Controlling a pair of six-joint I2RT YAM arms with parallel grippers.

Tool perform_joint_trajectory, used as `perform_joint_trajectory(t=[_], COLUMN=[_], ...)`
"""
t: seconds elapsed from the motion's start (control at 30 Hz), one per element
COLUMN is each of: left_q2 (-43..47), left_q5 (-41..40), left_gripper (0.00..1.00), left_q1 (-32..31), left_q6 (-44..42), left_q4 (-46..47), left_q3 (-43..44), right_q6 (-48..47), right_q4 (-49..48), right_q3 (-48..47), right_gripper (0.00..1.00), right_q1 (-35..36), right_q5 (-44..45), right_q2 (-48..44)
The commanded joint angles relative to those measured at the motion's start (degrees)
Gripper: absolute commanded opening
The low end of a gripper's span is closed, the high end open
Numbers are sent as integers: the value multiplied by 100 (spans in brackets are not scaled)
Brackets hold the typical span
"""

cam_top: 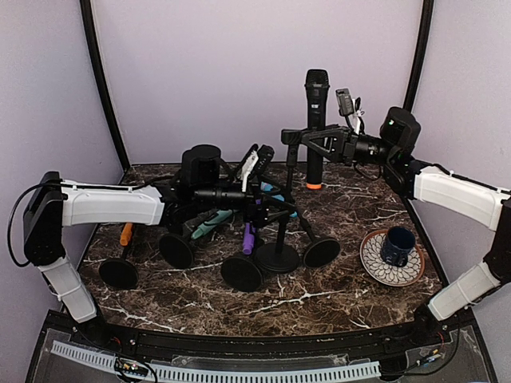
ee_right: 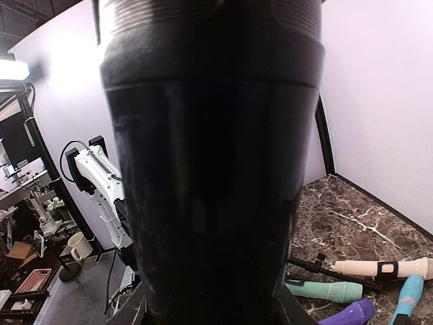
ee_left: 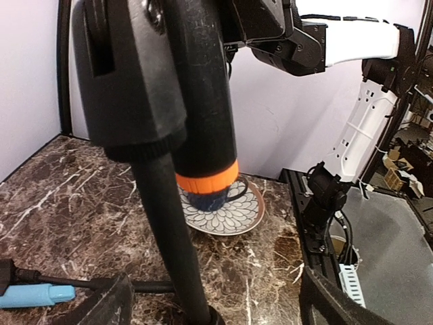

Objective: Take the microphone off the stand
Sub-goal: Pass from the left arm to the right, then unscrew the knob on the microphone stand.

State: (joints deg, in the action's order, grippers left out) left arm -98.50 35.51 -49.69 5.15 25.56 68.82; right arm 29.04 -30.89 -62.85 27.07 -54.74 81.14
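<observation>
microphone (cam_top: 316, 104) upright at upper centre right, gripped by the right pincer (cam_top: 319, 144), its orange end hanging just beside the clip of the stand (cam_top: 279, 257), seemingly free. left pincer (cam_top: 257, 195) gapes open around the stand's pole. remaining: carrying the microphone clear and setting it down.

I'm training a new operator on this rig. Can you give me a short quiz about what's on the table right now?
1. True or false: the cup on the patterned saucer is red.
2. Which arm's gripper is closed on the upright microphone? A left, B right, C neither.
3. Fill in: the ring at the microphone's lower end is ____.
Key: 1 false, it is dark blue; 2 B, the right gripper; 3 orange.
</observation>
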Motion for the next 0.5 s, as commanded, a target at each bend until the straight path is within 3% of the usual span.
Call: perform_joint_trajectory(t=[0.0, 0.47], left_q2=[630, 1242], left_q5=[-471, -1536], left_gripper=[89, 91], left_q1=[41, 111], left_q6=[-114, 482], left_q4=[-9, 404], left_q3=[-297, -1169], right_q6=[-349, -2098], right_q4=[-484, 1058], right_q3=[-87, -464], right_gripper=[4, 4], right_q1=[82, 288], right_q5=[644, 2046], right_q2=[-222, -258])
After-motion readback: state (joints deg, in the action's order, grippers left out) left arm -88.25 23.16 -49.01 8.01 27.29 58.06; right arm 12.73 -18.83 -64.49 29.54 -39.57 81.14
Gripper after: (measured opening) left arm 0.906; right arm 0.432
